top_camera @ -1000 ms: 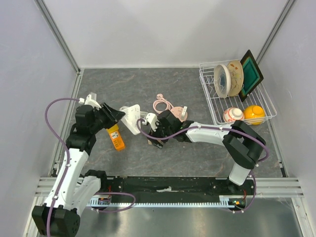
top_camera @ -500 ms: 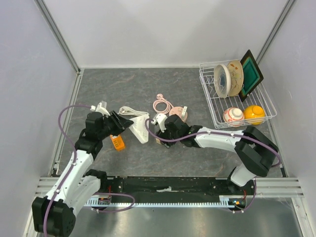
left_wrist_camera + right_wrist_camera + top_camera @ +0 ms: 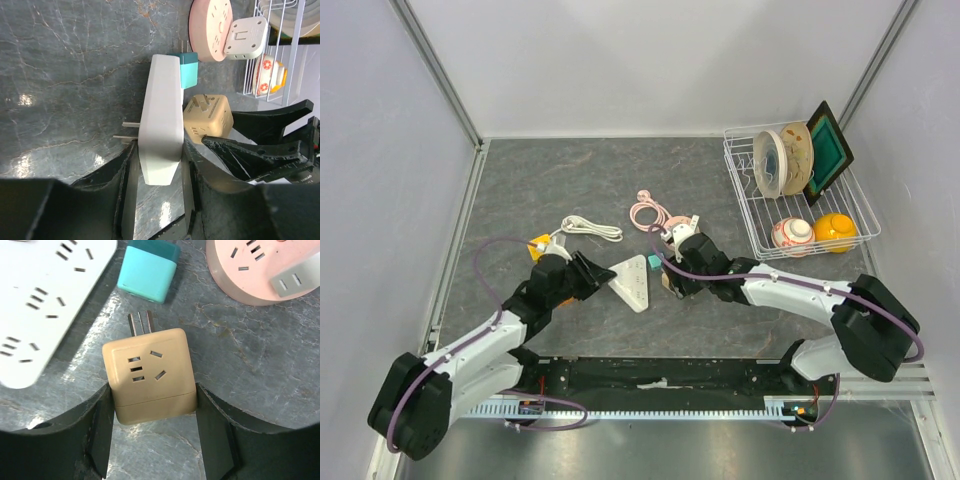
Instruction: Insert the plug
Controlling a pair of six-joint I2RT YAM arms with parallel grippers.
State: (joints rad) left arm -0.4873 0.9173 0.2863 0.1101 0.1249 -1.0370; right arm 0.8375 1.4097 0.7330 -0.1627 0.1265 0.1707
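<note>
My left gripper is shut on a white power strip, held edge-on just above the table; from above the strip is a white wedge in front of that gripper. A tan cube plug is held with its metal prongs pointing at the strip. My right gripper is shut on the cube, one finger flat against each side. From above, this gripper sits just right of the strip. A teal plug lies beyond the prongs.
A pink round socket with a white adapter on it lies behind the cube. A pink cable coil and a white cable lie further back. A wire dish rack with plates stands at the back right.
My left arm carried the power strip toward the near edge and to the right. My right gripper shifted right and its jaws closed in on the tan plug.
</note>
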